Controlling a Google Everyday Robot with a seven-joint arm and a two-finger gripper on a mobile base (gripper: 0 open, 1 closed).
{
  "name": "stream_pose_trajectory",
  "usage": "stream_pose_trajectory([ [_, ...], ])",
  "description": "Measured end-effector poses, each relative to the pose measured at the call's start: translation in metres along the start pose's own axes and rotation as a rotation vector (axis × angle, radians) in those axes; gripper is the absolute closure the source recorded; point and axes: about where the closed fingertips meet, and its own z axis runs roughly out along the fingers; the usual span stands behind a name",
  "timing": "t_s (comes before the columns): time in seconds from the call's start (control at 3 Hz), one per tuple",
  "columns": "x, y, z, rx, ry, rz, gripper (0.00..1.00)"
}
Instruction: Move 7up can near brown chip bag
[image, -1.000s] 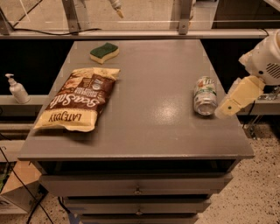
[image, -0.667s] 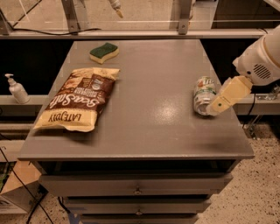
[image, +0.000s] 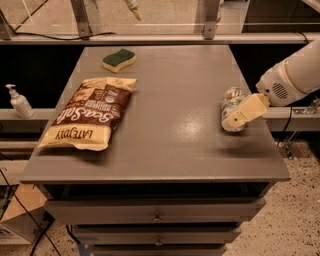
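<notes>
The 7up can (image: 230, 102) lies on its side on the right part of the grey table (image: 175, 140), silver-white with green markings. My gripper (image: 238, 117) reaches in from the right on a white arm (image: 295, 75); its cream part overlaps the can's right and front side. The brown chip bag (image: 90, 117) lies flat on the left part of the table, far from the can, with "Sea Salt" script facing up.
A green-and-yellow sponge (image: 119, 59) lies at the back left of the table. A soap dispenser bottle (image: 19, 101) stands on a ledge left of the table. Drawers (image: 157, 216) sit under the table's front edge. A metal frame runs along the back.
My gripper has moved left and a little toward the can, from beside it to overlapping its right side. The can, bag and sponge have not moved.
</notes>
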Motion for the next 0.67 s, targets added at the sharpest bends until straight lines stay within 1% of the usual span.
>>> stream_pose_trajectory([
  [0.33,0.004,-0.005,0.023,-0.031,-0.027,0.072,0.0],
  [0.67,0.006,-0.009,0.043,-0.047,-0.032,0.133,0.18],
])
